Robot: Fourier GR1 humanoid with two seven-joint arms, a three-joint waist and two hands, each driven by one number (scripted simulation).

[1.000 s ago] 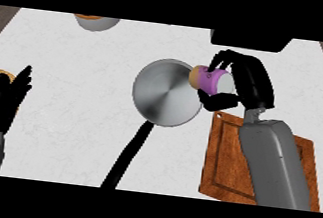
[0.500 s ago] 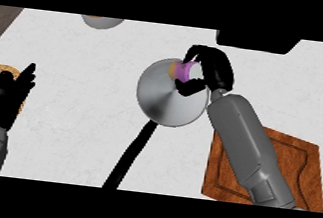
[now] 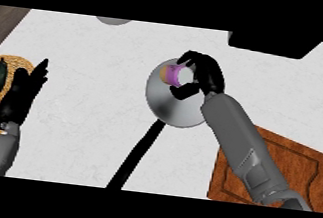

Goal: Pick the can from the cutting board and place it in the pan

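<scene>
Head view shows the can point(image 3: 173, 74), purple with a pale end, held over the upper part of the pan point(image 3: 166, 106), with the right robot hand point(image 3: 202, 75) curled round its sides. It looks small, stiff and probably light, with a smooth wall that could slip, so the sides are the sensible hold. Right of the pan lies the cutting board point(image 3: 302, 172) on the desk point(image 3: 89, 52). Resting at the left edge, the left robot hand point(image 3: 21, 95) has straight fingers.
</scene>
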